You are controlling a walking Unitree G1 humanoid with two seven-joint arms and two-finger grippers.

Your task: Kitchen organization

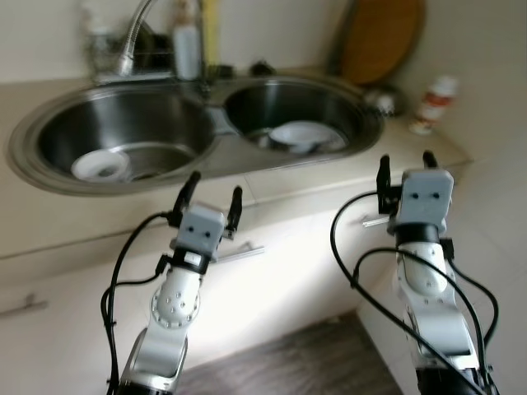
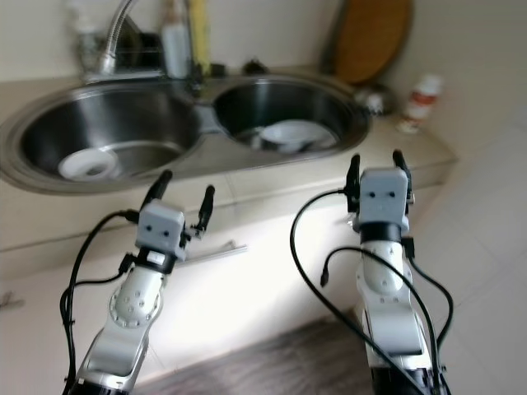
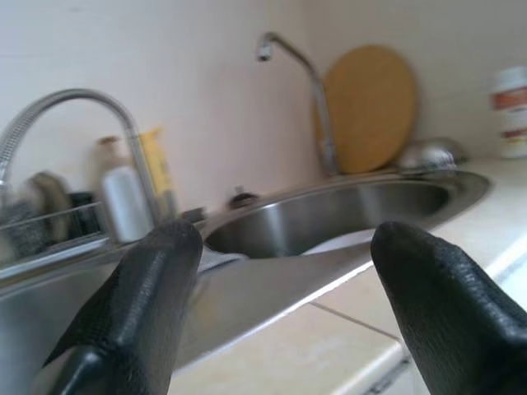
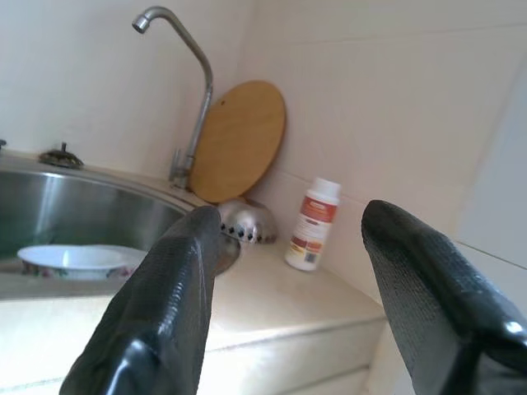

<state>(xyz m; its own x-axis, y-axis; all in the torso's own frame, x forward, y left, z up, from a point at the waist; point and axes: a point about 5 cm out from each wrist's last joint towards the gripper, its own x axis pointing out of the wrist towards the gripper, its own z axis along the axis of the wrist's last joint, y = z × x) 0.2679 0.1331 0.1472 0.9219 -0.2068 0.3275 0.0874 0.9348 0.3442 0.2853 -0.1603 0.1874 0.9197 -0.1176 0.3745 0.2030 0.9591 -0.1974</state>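
Progress: barely begun, by my judgement; white dish (image 1: pixel 101 167) and bowl (image 1: pixel 300 136) sit in the sink (image 1: pixel 49 173).
Left gripper (image 1: pixel 210 199): spread, empty.
Right gripper (image 1: pixel 406 169): spread, empty, before the bench (image 1: pixel 82 222).

the label on the white bottle (image 4: pixel 313 225) is too blurred to read.

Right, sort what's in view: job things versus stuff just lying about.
Job, likely:
white bowl in left basin
white dish in right basin
left gripper, right gripper, both open and empty

Lying about, likely:
round wooden board
white bottle
soap bottles behind sink
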